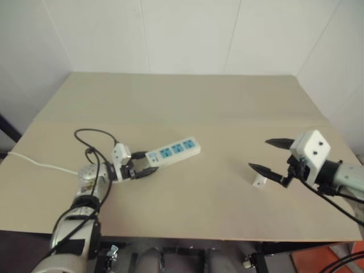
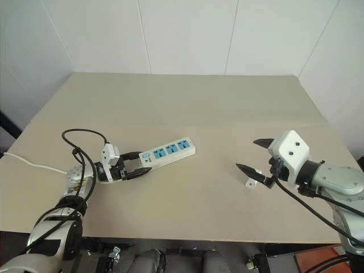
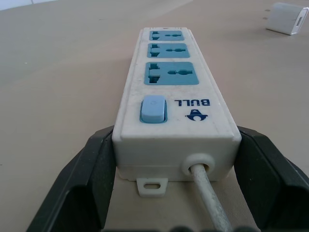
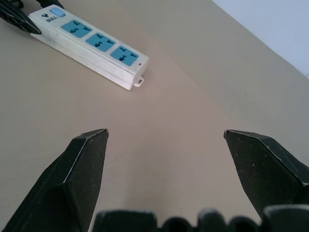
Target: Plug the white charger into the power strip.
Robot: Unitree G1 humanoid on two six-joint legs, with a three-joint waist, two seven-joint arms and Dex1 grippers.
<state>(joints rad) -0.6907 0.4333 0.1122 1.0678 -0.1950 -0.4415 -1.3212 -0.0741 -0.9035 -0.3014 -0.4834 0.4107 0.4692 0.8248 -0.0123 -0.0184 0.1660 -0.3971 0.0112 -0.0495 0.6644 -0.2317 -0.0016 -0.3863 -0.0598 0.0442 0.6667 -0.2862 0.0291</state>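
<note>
Evidently the left gripper is there to steady the power strip. Its two black fingers stand on either side of the strip's switch end, where the thin white cord leaves the casing, and in the left wrist view each one lies right against a side wall. They already press on the casing rather than merely bracket it. A hold at this end makes sense: it would keep the strip from sliding on the table when a plug is pushed in, and it leaves all three blue socket faces uncovered. From this gripper the strip runs straight away along the line of its fingers, the sockets lying beyond the fingertips.

The right gripper hangs above the table with its fingers spread wide apart and nothing between them. The white charger lies on the table just beneath the nearer fingertip, apart from it and not yet grasped. From this hand the strip is well away across bare tabletop, with its free end turned toward the gripper, as the right wrist view shows.

By my reading the pick-up comes first: the right hand needs to lower around the charger and close on it, then carry it over to a socket.
</note>
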